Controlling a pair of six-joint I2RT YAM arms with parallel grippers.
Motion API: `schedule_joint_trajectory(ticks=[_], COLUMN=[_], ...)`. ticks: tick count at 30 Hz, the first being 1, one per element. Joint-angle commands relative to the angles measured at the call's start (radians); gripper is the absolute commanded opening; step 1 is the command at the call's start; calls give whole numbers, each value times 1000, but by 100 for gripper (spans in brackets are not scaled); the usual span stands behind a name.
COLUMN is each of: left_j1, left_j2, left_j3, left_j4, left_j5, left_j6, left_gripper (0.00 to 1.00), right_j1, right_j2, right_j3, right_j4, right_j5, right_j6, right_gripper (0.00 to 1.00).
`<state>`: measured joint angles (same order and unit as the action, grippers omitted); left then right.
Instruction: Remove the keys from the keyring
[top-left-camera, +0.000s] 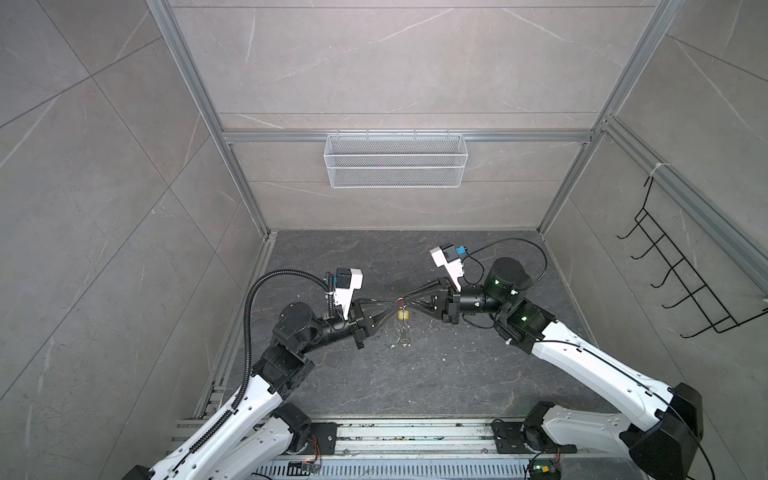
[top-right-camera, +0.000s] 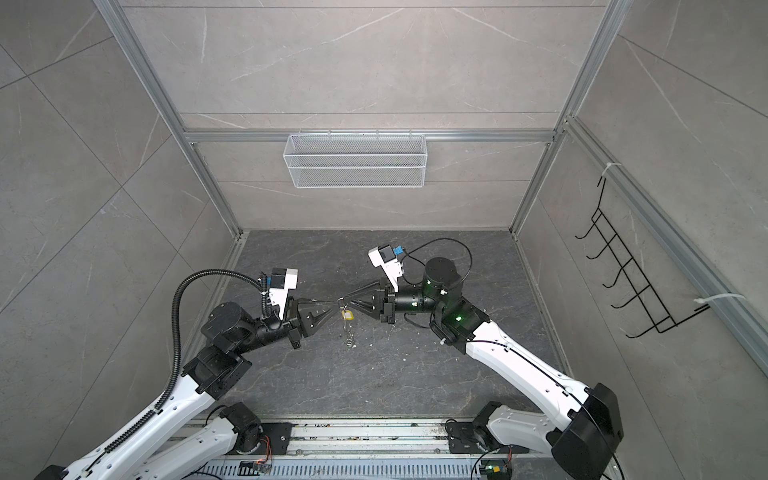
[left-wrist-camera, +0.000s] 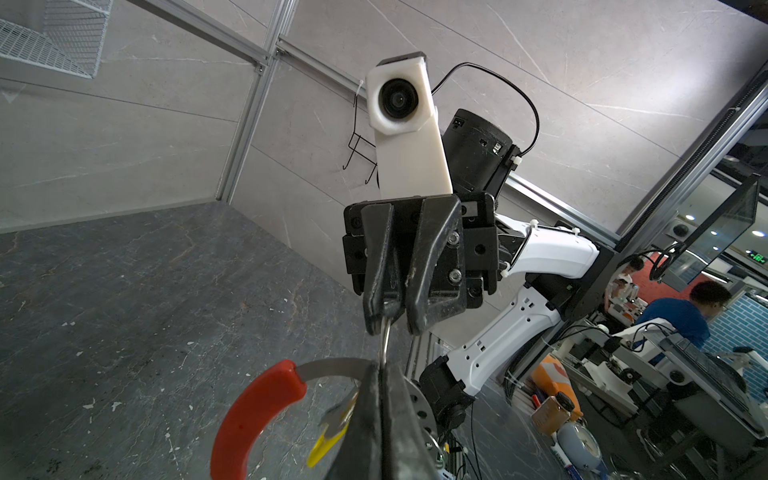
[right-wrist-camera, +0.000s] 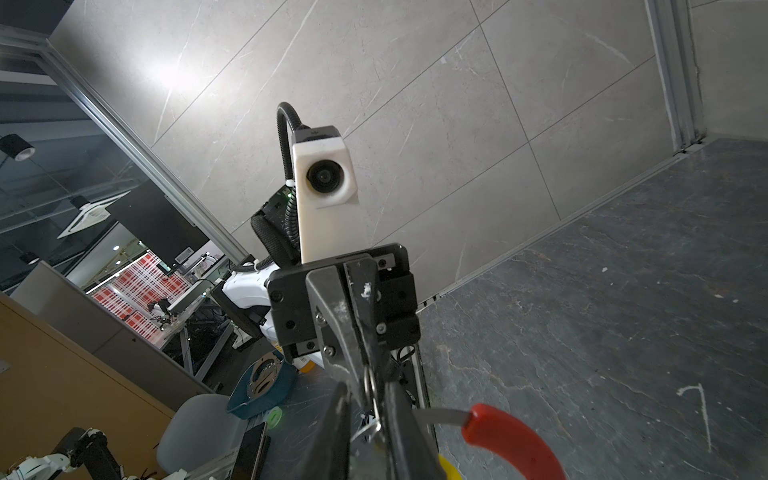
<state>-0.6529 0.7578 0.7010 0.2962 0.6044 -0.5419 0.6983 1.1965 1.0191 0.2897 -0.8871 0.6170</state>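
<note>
grey wire keyring w/ red plastic sleeve (left-wrist-camera: 257, 411) held mid-air betw. arms: left gripper (left-wrist-camera: 380, 370) fingers clamped on its wire, right gripper (left-wrist-camera: 395, 322) fingers narrowly apart round small silver split ring (left-wrist-camera: 386, 345) just beside, grip unclear, yellow-tagged silver key (top-left-camera: 403, 316) dangling straight down.

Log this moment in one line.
left gripper: shut on red-sleeved grey wire keyring | right gripper: at small silver split ring | yellow plastic key tag: hanging below

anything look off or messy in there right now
Nothing is spilled, broken or askew. The only untidy thing is pale flecks and scuffs scattered over the dark tabletop. The keyring is up off it, a yellow tag dangling from it, as the job needs.
</note>
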Motion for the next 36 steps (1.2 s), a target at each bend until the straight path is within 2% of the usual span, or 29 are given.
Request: schedule_joint_trajectory(ticks=[1, 9, 10, 14, 17, 21, 27, 31, 36], left_j1=[-2, -3, -3, -2, -1, -1, -1, -2, -2], left_j2=[-14, -7, -6, -22, -40, -24, 61, 89, 105], left_j3=[45, 60, 72, 108, 125, 164, 234, 254, 272], left_j4=[72, 36, 9, -124, -209, -278, -325, -306, -330], left_j5=[13, 4, 1, -14, -24, 31, 142, 210, 232], left_j6=[14, 7, 8, 48, 79, 103, 98, 80, 89], left_gripper=[0, 0, 0, 25, 33, 34, 31, 28, 27], right_j1=[11, 12, 12, 10, 11, 11, 10, 10, 11], right_j2=[9, -7, -12, -29, -31, -19, -11, -4, 13], right_j3=[18, 25, 30, 69, 114, 190, 286, 330, 363], right_j4=[-15, -62, -79, -222, -357, -539, -698, -755, -793], right_j5=[-18, 7, 15, 43, 46, 25, -12, -15, -30], right_j6=[-10, -43, -54, -135, -209, -335, -491, -540, -565], right_gripper=[21, 0, 0, 0, 0, 0, 0, 0, 0])
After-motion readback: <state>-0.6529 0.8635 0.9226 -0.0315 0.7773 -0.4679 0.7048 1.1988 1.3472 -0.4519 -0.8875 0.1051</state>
